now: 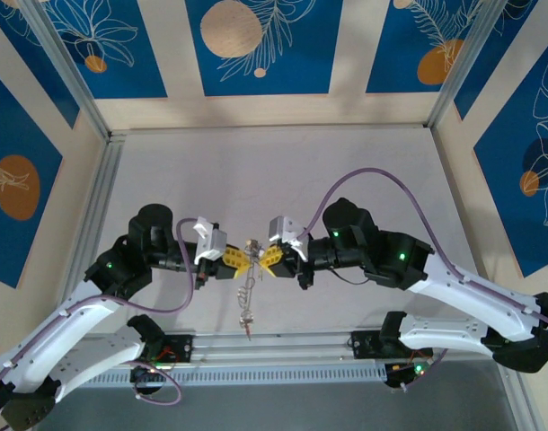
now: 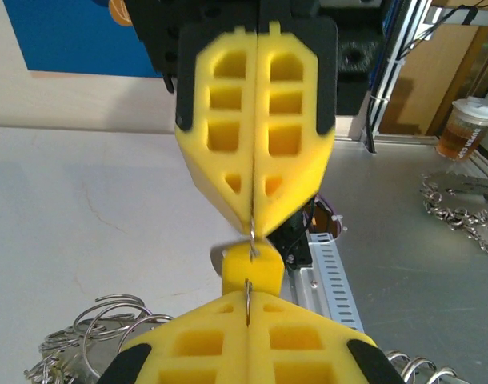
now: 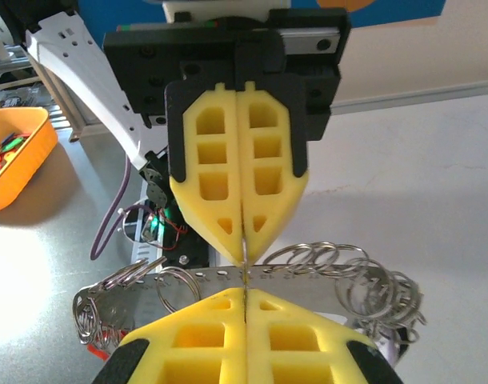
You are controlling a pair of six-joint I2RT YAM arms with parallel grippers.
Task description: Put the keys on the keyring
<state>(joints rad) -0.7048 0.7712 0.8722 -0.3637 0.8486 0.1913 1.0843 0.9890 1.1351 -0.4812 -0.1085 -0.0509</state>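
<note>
The grey table carries both arms folded inward, so that the left gripper and the right gripper meet tip to tip above its near middle. Both pairs of yellow fingers are pressed together. Each nips a thin grey wire that I take to be the keyring. The wire runs straight across the short gap from one pinch to the other.

I judge the step in hand to be threading, with the ring held between the two grippers. To do it well I would hold one pinch firm and work with the other alone, in small moves, since pulling both apart could bend or spring so thin a wire. I would watch the wrist cameras for the wire slipping between the fingers, and avoid twisting, which would swing the load below.

That load is a bunch of rings dangling under the meeting point, clear of the fingers. The right wrist camera shows loops fanned to either side behind the right gripper's tips. Single keys I cannot pick out with certainty. A small yellow piece, perhaps a key tag, sits on the wire between the two sets of fingertips.
</note>
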